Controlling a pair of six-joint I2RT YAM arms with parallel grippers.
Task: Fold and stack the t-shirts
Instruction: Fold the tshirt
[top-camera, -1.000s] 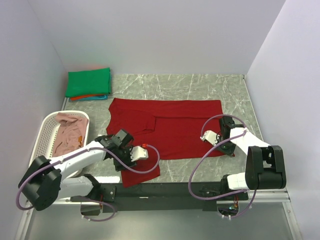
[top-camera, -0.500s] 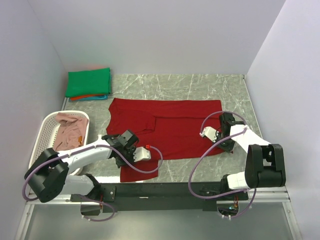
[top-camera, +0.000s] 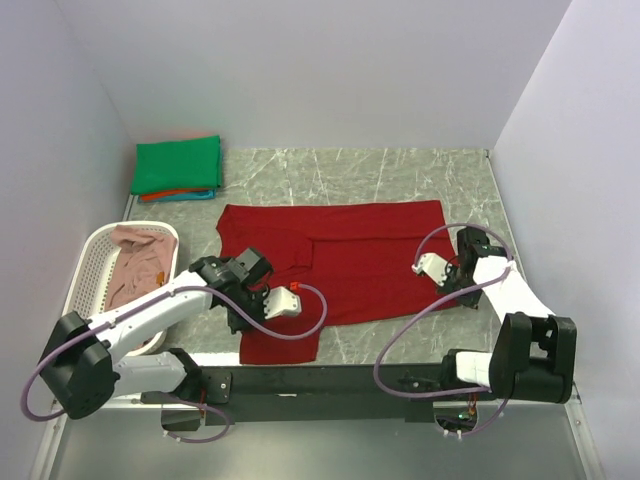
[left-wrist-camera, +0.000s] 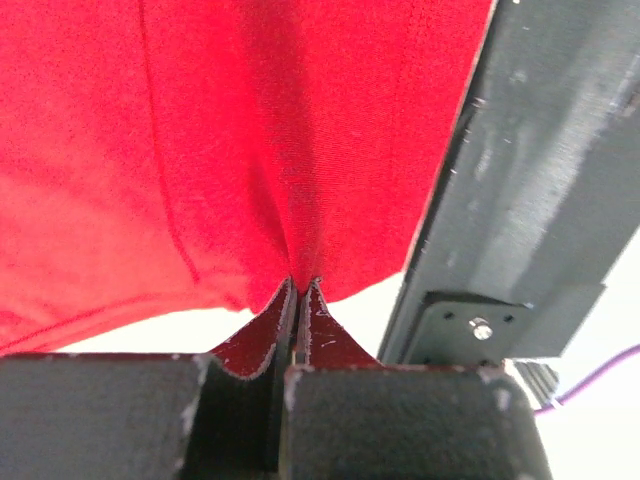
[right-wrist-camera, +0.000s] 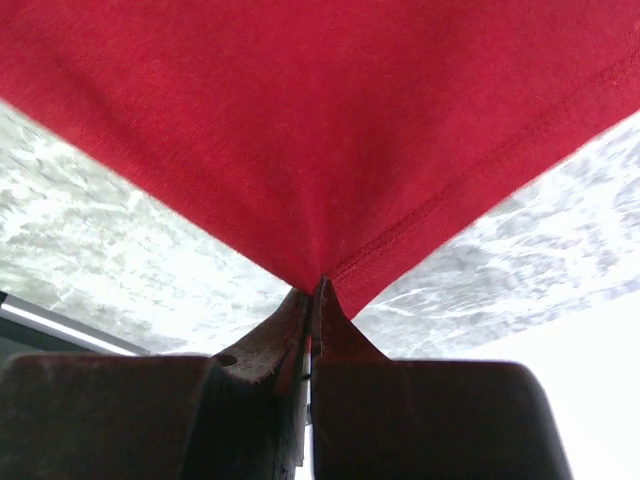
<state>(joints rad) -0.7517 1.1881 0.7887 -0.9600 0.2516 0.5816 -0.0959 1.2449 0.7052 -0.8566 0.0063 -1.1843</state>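
Observation:
A dark red t-shirt (top-camera: 350, 255) lies spread across the marble table, one flap hanging toward the near edge. My left gripper (top-camera: 245, 310) is shut on its left edge, and the left wrist view shows red cloth (left-wrist-camera: 250, 150) pinched between the closed fingertips (left-wrist-camera: 298, 288). My right gripper (top-camera: 457, 290) is shut on the shirt's near right corner. In the right wrist view the hemmed corner (right-wrist-camera: 330, 150) runs into the closed jaws (right-wrist-camera: 318, 287), lifted off the table. A folded stack with a green t-shirt (top-camera: 178, 165) on top sits at the back left. A dusty pink t-shirt (top-camera: 135, 265) lies in the basket.
The white lattice basket (top-camera: 92, 262) stands at the left edge beside my left arm. A black rail (top-camera: 330, 380) runs along the near edge and also shows in the left wrist view (left-wrist-camera: 510, 200). White walls enclose the table on three sides.
My left gripper moved onto the shirt's left edge and shut on it. The right gripper shifted slightly right with its corner, drawing the cloth along.

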